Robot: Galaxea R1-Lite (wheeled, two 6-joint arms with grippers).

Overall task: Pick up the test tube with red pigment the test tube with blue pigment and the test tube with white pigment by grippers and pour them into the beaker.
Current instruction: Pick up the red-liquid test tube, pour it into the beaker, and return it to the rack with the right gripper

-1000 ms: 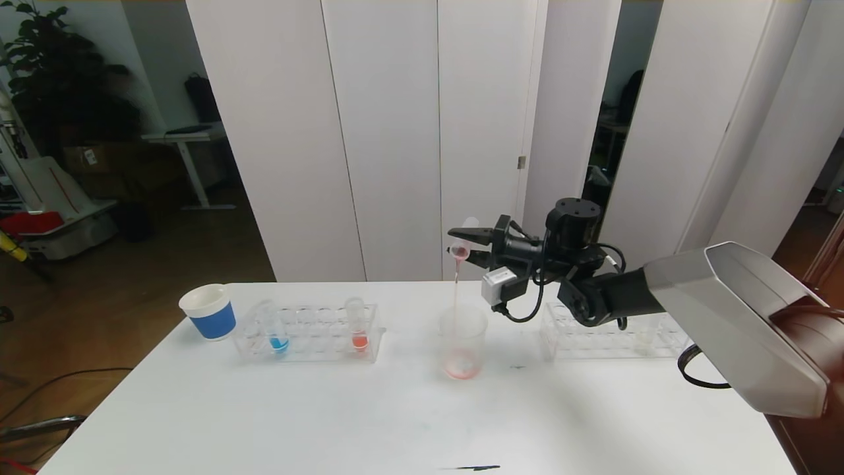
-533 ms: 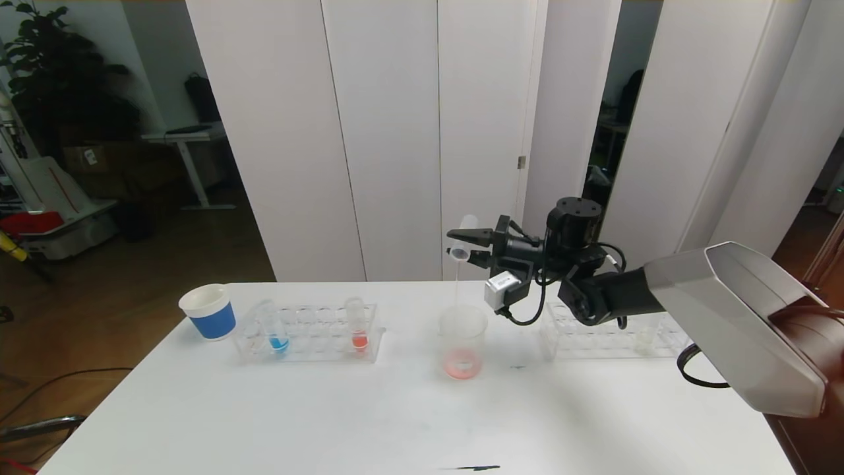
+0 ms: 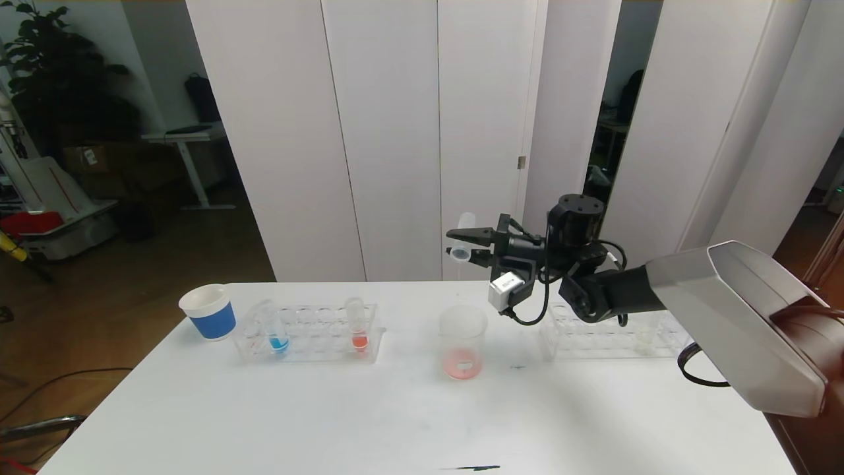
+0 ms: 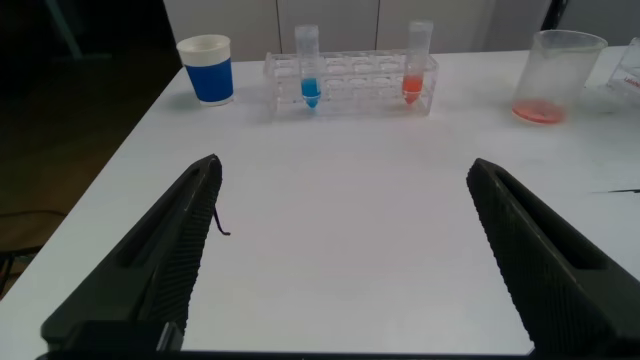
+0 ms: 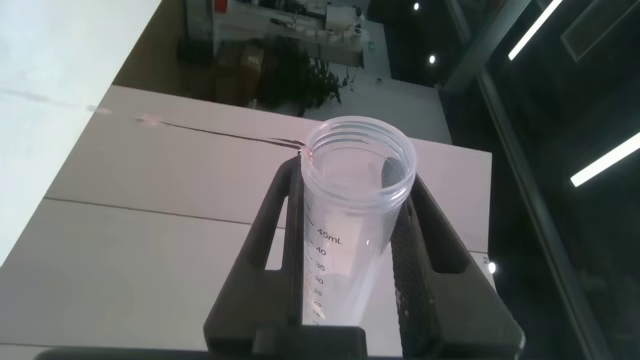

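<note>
One emptied clear tube (image 3: pixel 463 237) tilted in right tool (image 3: pixel 469 245).

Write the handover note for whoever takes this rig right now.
Right gripper: shut on an emptied tube, tipped above the beaker.
Left gripper: open, parked low over the table.
Beaker holds red-pink liquid.
Left rack: blue tube and a red tube, both upright.
Done: one pour.
Left: set the empty tube down, then pour the blue. White tube: cannot tell where.
</note>
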